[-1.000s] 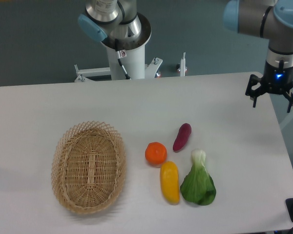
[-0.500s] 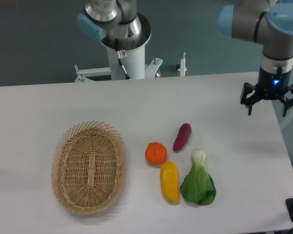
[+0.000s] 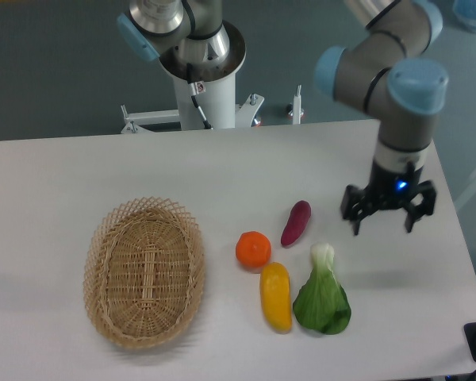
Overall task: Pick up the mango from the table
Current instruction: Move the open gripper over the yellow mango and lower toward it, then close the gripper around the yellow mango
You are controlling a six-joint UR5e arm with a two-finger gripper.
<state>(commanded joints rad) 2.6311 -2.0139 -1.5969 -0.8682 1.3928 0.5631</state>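
The mango [image 3: 275, 296] is a yellow oblong fruit lying on the white table [image 3: 55, 171], just below the round orange [image 3: 253, 248] and left of the bok choy [image 3: 323, 295]. My gripper [image 3: 381, 224] hangs open and empty above the table, to the right of the purple sweet potato [image 3: 296, 223] and up and right of the mango. Its fingers [image 3: 354, 224] point down, well apart from the mango.
A woven wicker basket [image 3: 144, 272] stands on the left of the table. The robot's base pedestal [image 3: 208, 87] rises behind the far edge. The table's right edge runs close to the gripper's right side.
The arm has swung left and toward the front from the far right edge, bringing the open gripper lower and closer to the sweet potato and bok choy. The fruit has not moved.
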